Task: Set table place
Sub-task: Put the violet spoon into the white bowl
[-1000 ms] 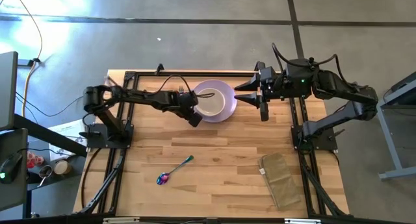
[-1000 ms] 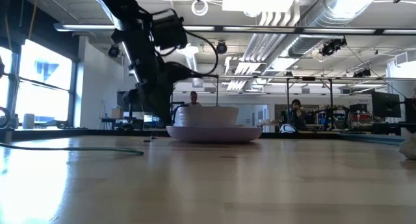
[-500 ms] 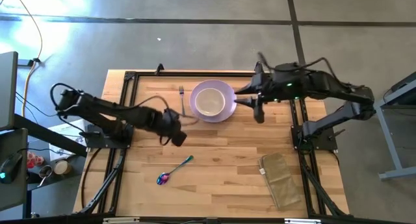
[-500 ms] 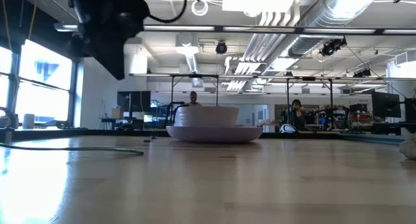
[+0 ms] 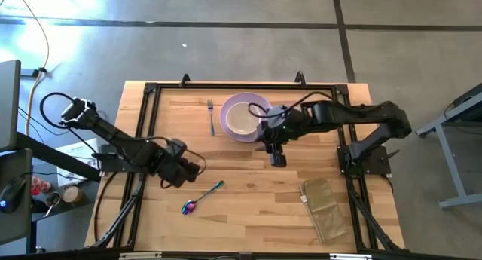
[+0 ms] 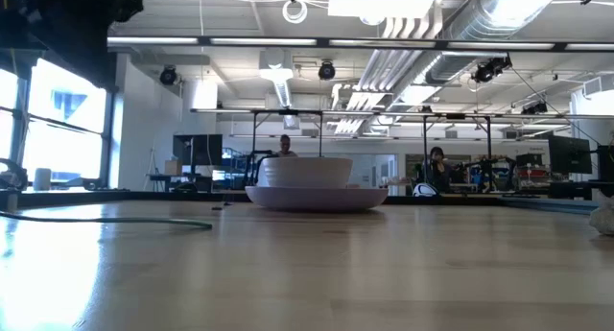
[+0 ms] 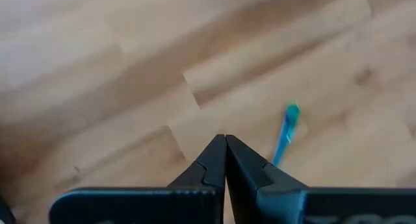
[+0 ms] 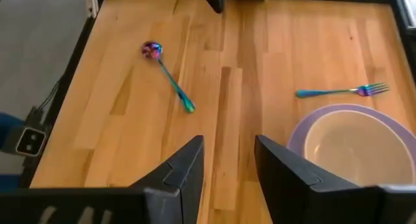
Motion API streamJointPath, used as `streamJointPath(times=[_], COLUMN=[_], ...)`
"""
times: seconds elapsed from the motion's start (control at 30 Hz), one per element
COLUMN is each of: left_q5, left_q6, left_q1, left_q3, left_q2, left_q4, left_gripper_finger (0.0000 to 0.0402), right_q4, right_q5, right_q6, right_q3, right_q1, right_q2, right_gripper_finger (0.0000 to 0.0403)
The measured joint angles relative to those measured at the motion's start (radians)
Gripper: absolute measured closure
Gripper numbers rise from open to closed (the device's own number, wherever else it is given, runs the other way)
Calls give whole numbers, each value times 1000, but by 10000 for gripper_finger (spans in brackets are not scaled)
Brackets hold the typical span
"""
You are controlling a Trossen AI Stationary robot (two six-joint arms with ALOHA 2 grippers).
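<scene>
From above, the left arm has pulled away from the plate and now reaches toward the near-left part of the tabletop, its left gripper hovering just short of the spoon, which lies alone well apart from the rest of the setting; the right gripper has shifted a little toward the near side and now hangs just beside the plate's near-right rim. The bowl sits in the plate and the fork lies just to its left, so I judge only the spoon is left to place; a tan cloth rests untouched near the right corner. At table height, the dark arm that filled the left side has drawn back into the upper-left corner, leaving the bowl on the plate in plain sight. Past the left wrist, its jaws are pressed together and empty, with the spoon's teal handle tip just ahead. Past the right wrist, those jaws stand parted and empty, overlooking spoon, fork and bowl.
</scene>
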Motion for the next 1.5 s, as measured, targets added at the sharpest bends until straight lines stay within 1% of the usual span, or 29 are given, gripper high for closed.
streamJointPath(times=[0.13,0.27,0.4,0.5,0.6,0.8,0.93,1.03,1.13,1.27,1.4,1.5], left_q5=[64,199,318,380,386,388,406,434,448,450,497,536], left_q6=[33,151,254,293,299,293,289,288,290,293,294,297], left_q1=[-32,-30,-28,-28,-28,-28,-22,-8,11,31,33,33], left_q3=[0,0,0,0,0,0,0,0,-1,0,0,5], left_q2=[12,61,135,181,219,298,363,396,421,456,504,534], left_q4=[72,189,188,161,171,321,378,387,396,453,491,487], left_gripper_finger=[401,401,393,373,339,263,226,205,191,180,181,193], right_q4=[41,78,91,88,84,66,49,29,22,6,-8,-14], right_q5=[27,60,87,100,103,103,103,103,98,95,95,95], right_q6=[40,75,96,102,109,101,93,86,74,68,67,67], right_q3=[0,0,0,0,0,0,0,0,0,0,0,0], right_q1=[-2,-3,-2,-2,-2,-2,-2,-2,-2,-2,-2,-2], right_q2=[-3,-30,-56,-75,-90,-121,-133,-142,-144,-148,-161,-176], right_gripper_finger=[274,274,274,274,274,274,274,274,274,274,274,274])
